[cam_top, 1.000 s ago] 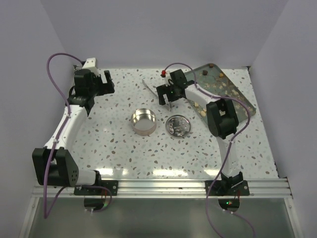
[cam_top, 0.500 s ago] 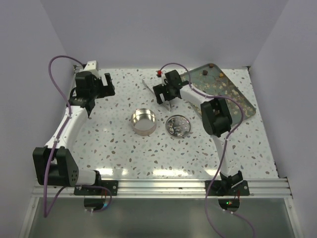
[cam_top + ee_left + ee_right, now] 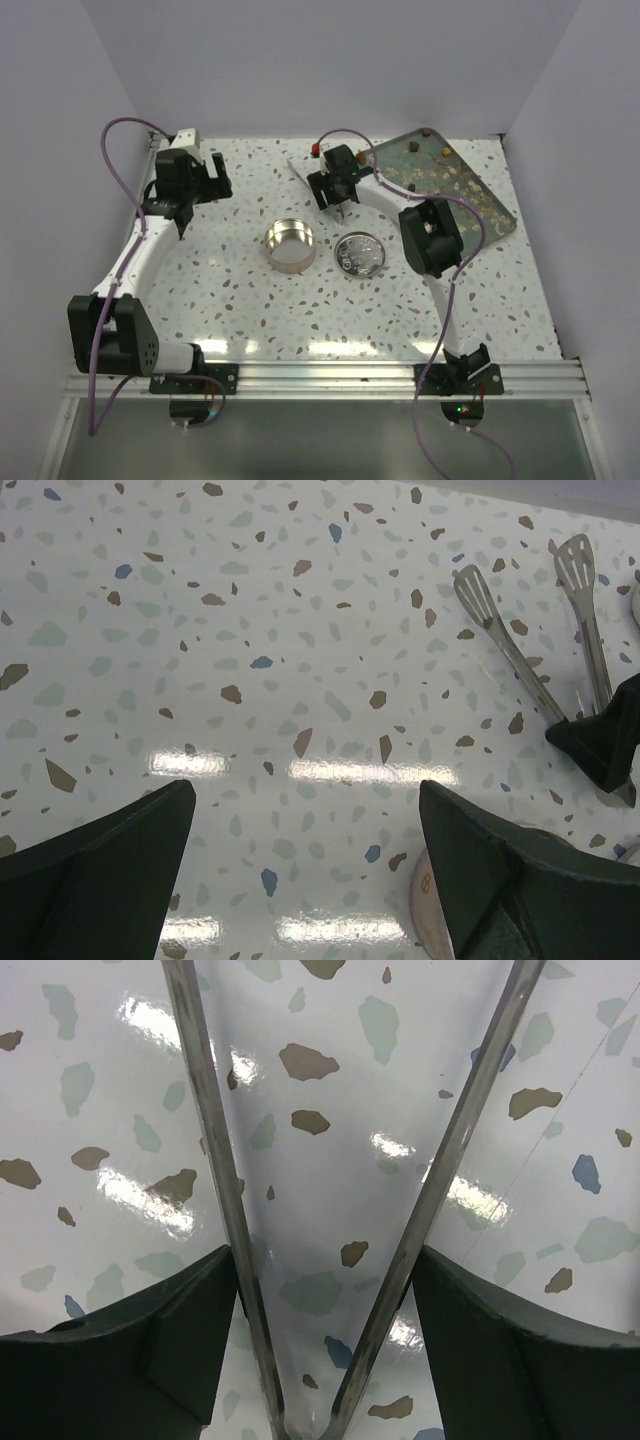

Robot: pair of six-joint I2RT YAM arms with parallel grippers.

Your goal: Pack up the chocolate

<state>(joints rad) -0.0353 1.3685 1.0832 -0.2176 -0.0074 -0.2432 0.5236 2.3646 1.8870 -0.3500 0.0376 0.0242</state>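
The chocolate (image 3: pixel 447 177) is small brown and tan lumps scattered on a dark tray (image 3: pixel 492 207) at the back right. An open round metal tin (image 3: pixel 290 246) stands mid-table, with its lid (image 3: pixel 358 254) lying beside it on the right. My right gripper (image 3: pixel 336 195) is closing on metal tongs (image 3: pixel 300 172) behind the tin. In the right wrist view, both tong arms (image 3: pixel 210 1140) sit between my fingers, and my gripper (image 3: pixel 325 1270) presses on them. My left gripper (image 3: pixel 222 178) is open and empty at the back left, and it also shows in the left wrist view (image 3: pixel 305 800).
The left wrist view shows the tong tips (image 3: pixel 520 650) lying on the speckled tabletop, and the edge of a round pale object (image 3: pixel 428 905) by my right finger. White walls enclose the table on three sides.
My right gripper has moved a little left and down around the tongs. My left gripper has shifted slightly.
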